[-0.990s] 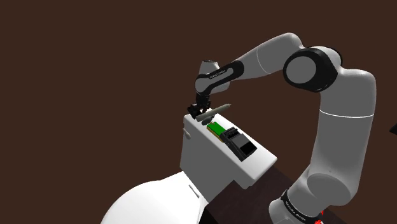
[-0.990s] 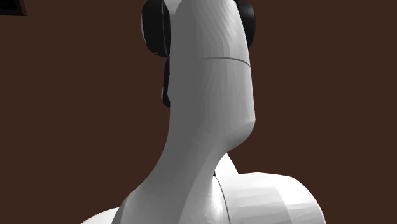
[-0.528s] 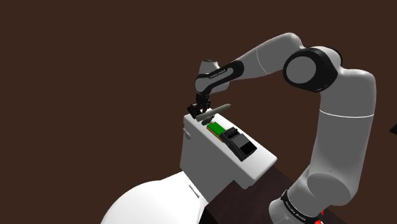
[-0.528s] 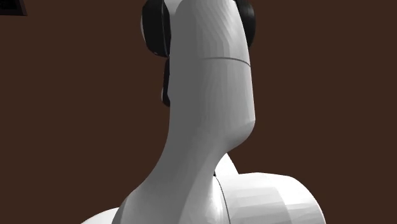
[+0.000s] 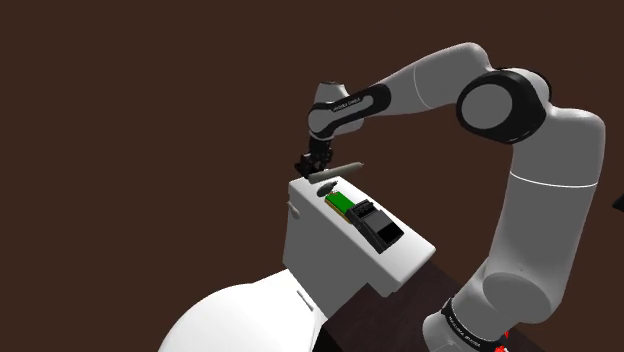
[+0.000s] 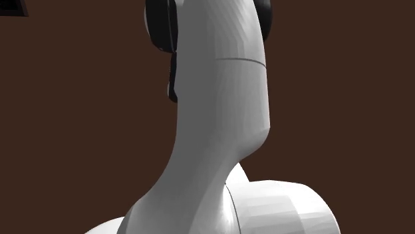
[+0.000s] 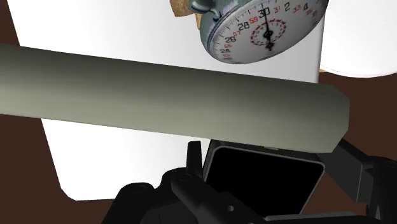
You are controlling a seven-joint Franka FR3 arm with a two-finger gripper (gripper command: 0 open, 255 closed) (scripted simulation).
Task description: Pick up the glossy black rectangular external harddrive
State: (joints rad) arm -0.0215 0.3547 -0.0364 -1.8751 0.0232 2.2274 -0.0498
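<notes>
The hard drive (image 5: 338,169) looks like a thin flat slab, grey on the side shown, hanging just above the far end of a white box-like top (image 5: 325,240). My gripper (image 5: 317,166) is shut on its end nearer the shoulder view's left. In the wrist view the slab's grey side (image 7: 172,95) crosses in front of the hand. Below it a glossy black, pale-rimmed rectangular face (image 7: 261,181) sits between my fingers, clasped by the gripper (image 7: 273,167).
A green item (image 5: 340,201) and a black device (image 5: 381,229) lie on the white top, in front of the gripper and to its right in the shoulder view. A stopwatch (image 7: 261,28) rests on the white surface beyond the slab. A white rounded body (image 5: 240,315) stands at the lower left. My arm's white link (image 6: 219,119) blocks the second exterior view.
The gripper has risen a little with the slab in it, so the slab now hangs clear above the white top. The upper arm has lifted too.
</notes>
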